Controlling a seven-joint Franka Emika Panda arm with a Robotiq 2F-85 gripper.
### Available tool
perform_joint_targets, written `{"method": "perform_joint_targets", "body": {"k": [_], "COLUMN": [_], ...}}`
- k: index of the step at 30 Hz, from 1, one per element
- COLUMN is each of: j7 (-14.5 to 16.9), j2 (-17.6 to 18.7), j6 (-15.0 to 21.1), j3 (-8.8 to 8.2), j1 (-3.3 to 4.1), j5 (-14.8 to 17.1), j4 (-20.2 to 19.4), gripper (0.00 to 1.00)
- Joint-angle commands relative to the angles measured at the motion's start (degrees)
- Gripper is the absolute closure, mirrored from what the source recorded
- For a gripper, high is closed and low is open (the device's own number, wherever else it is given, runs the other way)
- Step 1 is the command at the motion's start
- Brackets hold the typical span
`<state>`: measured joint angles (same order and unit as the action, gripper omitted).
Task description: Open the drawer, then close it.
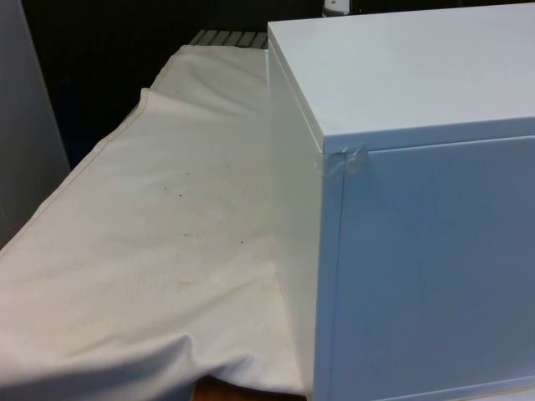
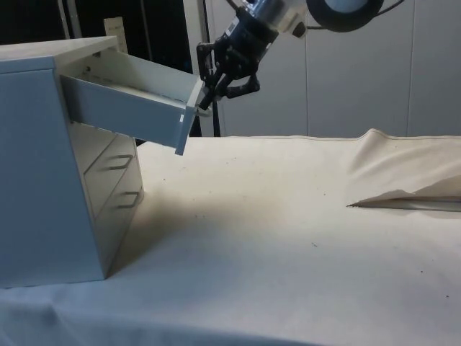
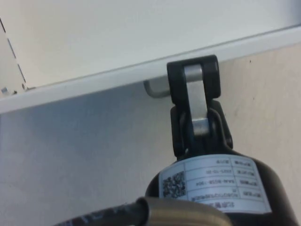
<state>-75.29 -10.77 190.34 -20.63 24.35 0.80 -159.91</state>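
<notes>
Top drawer (image 2: 130,101): pulled well out of chest (image 2: 43,166), sagging. Gripper (image 2: 209,97) jaws pinch its handle (image 3: 157,88); chest lies beyond, along drawer's length.

Pale wall panels (image 2: 360,72); black curtain (image 1: 109,67).

The claw (image 2: 216,92) is black, built of angular linked segments, under a pale grey wrist with a dark ring-shaped joint cap. Up close its finger (image 3: 195,99) shows a silvery metal strip in black housing, a white printed label with a QR code, and a dark cable.
</notes>
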Motion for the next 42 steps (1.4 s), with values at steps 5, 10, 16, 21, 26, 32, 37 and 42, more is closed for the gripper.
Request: {"method": "perform_joint_targets", "body": {"k": [5,10,16,21,26,32,37,42], "j7": [-1.8,-3.2,-2.6,-3.9,-3.8,-4.0,-4.0,-4.4], "j2": [0.6,0.3,0.5,0.0,-0.2,-0.8,-0.9,-0.3], "j6": [1.5,1.6,0.8,1.8,1.7,1.5,1.5,1.7], "j3": [0.11,0.00,0.06,-0.23,-0.23,-0.23,-0.23,-0.11], "j1": [1.03,1.72,0.40,1.55,1.32,1.09,0.97,0.86], "j5": [0.6,0.6,0.2,0.5,0.5,0.6,0.6,0.7], "j4": [0.9,0.9,0.7,1.4,1.7,2.2,2.8,4.2], "gripper": [1.00,1.00,1.00,1.00,1.00,1.00,1.00,1.00]}}
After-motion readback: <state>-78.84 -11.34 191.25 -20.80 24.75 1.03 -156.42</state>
